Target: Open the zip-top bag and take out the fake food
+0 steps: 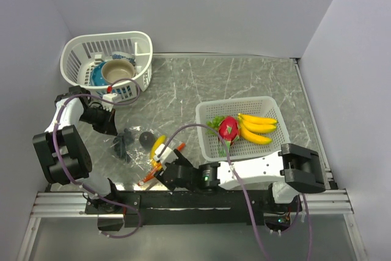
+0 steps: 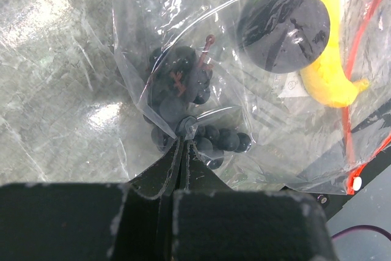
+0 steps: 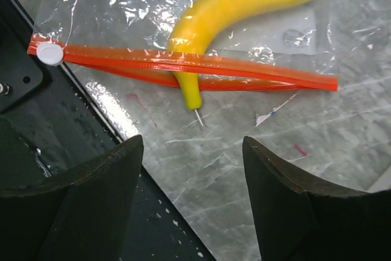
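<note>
far left on the marbled table [image 1: 244, 77] stands a white mesh basket [image 1: 79, 44] holding a tan bowl [image 1: 117, 70] and a blue item [image 1: 96, 74]. nearer, my left gripper [image 2: 183, 145] has its fingers pressed together, pinching a fold of the zip-top bag [image 2: 153, 22] at its left end. the bag lies flat on the table, near the front edge, between my two grippers. just past my left fingertips, inside the clear plastic, sits a bunch of dark grapes [image 2: 183, 90]. right of them in the bag are a dark round fruit [image 2: 284, 29] and a single banana [image 3: 238, 1]. the orange-red zip strip [image 3: 256, 71] runs along the bag's right end, a white slider [image 3: 50, 53] at its near end. the banana's stalk reaches past the strip. my right gripper [image 3: 192, 169] hangs over that strip with its fingers spread wide, touching nothing. right again, a second white basket [image 1: 201, 132] holds a banana bunch [image 1: 256, 128], a dragon fruit [image 1: 229, 129] and a green cluster [image 1: 215, 122].
</note>
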Motion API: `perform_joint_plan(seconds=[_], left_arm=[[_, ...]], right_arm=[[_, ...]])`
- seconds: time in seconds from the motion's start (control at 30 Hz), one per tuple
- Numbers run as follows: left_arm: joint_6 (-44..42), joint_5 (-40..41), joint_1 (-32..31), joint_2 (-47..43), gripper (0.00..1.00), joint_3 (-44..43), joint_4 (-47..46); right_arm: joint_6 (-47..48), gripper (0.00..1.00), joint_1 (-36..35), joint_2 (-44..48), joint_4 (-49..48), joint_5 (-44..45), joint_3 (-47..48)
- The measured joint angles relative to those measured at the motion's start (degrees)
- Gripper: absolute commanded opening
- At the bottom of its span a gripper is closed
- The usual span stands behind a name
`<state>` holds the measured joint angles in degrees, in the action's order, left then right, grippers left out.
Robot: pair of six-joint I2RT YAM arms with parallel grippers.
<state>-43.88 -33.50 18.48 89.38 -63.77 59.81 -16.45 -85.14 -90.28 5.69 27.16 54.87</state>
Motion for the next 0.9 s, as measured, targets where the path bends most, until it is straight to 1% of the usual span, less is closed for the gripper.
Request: perform_joint_plan(seconds=[0.23, 0.27, 0.33, 0.47, 0.57, 0.9], left_arm=[[0.02, 0.0, 0.0, 0.0, 0.01, 0.0, -0.02], [0.02, 0.0, 0.0, 0.0, 0.01, 0.0, -0.02], [0.02, 0.0, 0.0, 0.0, 0.01, 0.0, 0.0], [0.0, 0.02, 0.0, 0.0, 0.01, 0.0, 0.0], [0.0, 0.02, 0.0, 0.0, 0.01, 0.0, 0.0], [-0.02, 0.31, 0.0, 0.0, 0.01, 0.24, -0.17]], right_arm=[[-0.66, 0.72, 0.17, -1.84, -7.15, -1.4, -0.52], [-0.66, 0.7, 0.26, -2.73, -8.04, -1.64, -0.5], [-0.81, 0.7, 0.52, -4.94, -8.96, -2.25, -0.15], [-1.33, 0.73, 1.29, -10.01, -10.16, -3.74, 0.98], [-1.33, 0.73, 2.1, -12.31, -10.38, -4.46, 1.68], [-2.38, 0.7, 6.99, -13.42, -14.45, -6.56, 3.32]])
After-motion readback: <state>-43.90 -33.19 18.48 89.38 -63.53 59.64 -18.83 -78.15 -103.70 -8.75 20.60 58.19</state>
